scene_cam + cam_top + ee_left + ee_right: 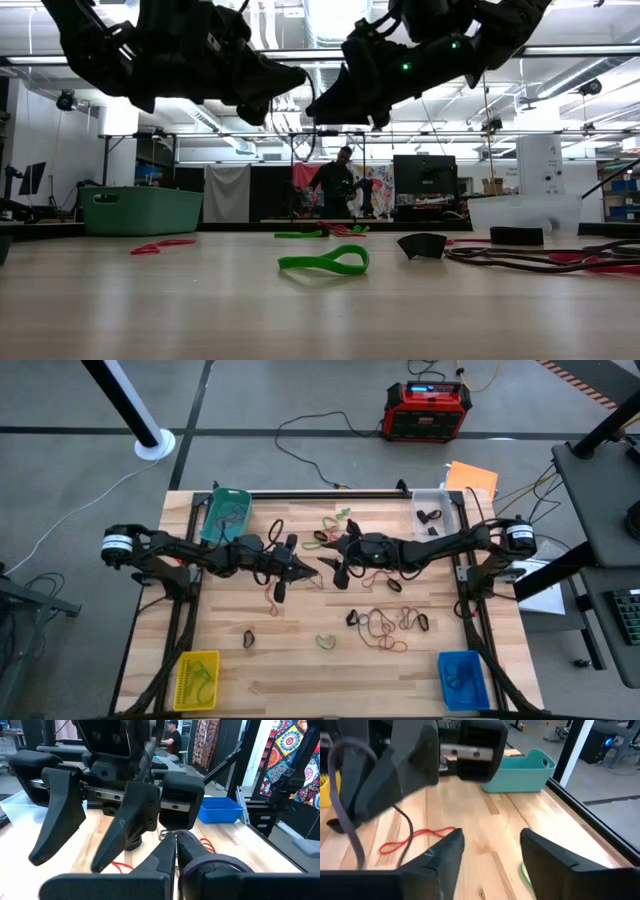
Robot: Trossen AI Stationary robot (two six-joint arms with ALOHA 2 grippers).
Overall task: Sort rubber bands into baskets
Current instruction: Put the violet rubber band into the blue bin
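Rubber bands [385, 625] mostly lie loose mid-table between the four corner baskets [226, 514], which hold only a few, so sorting looks barely begun; left gripper [300, 567] pinched shut, right gripper [334, 561] spread.

Even overhead light falls on the pale wooden desk [300, 660] in the high view, bright and without hard shadows; the arms cast only faint, soft shade on the planks. In the low view the bright ceiling strip lights and white room backlight both arms into near-black silhouettes, and the near desk surface is soft, with a dull sheen. The right wrist view is blurred close up: the dark near fingers [125, 830] smear out of focus, while the teal green plastic basket [520, 770] is fairly clear.
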